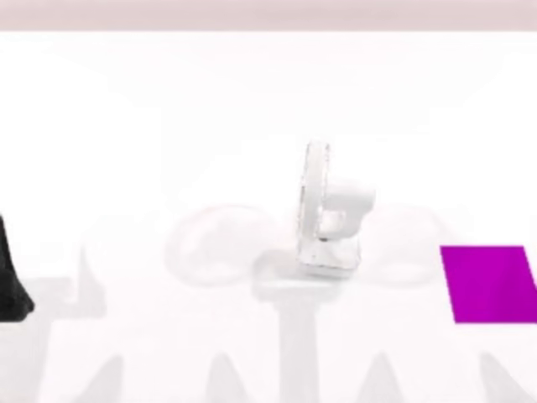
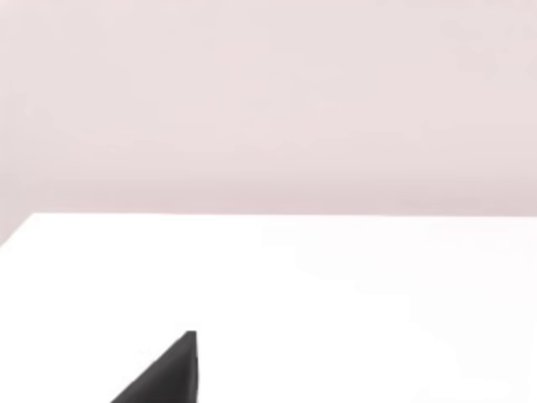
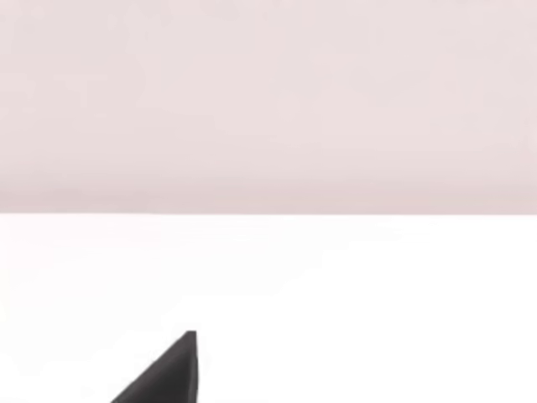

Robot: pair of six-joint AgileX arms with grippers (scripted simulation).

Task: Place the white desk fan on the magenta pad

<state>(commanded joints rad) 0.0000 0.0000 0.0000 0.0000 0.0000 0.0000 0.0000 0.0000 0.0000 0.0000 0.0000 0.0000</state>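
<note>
Top view shows, nearest at the left edge, the dark left arm [image 1: 12,281] parked low on the white bench [image 1: 168,126]; its tool is not visible enough, so whether it is wide or narrow cannot be told. The right arm does not appear in this view. Farther in, the white desk fan [image 1: 329,211] stands upright near the bench's middle, untouched. The magenta pad [image 1: 490,283] lies flat at the right edge, well apart from the fan. The task seems not yet started: the next move calls for an arm, probably the right one, to reach the fan and grip it.
</note>
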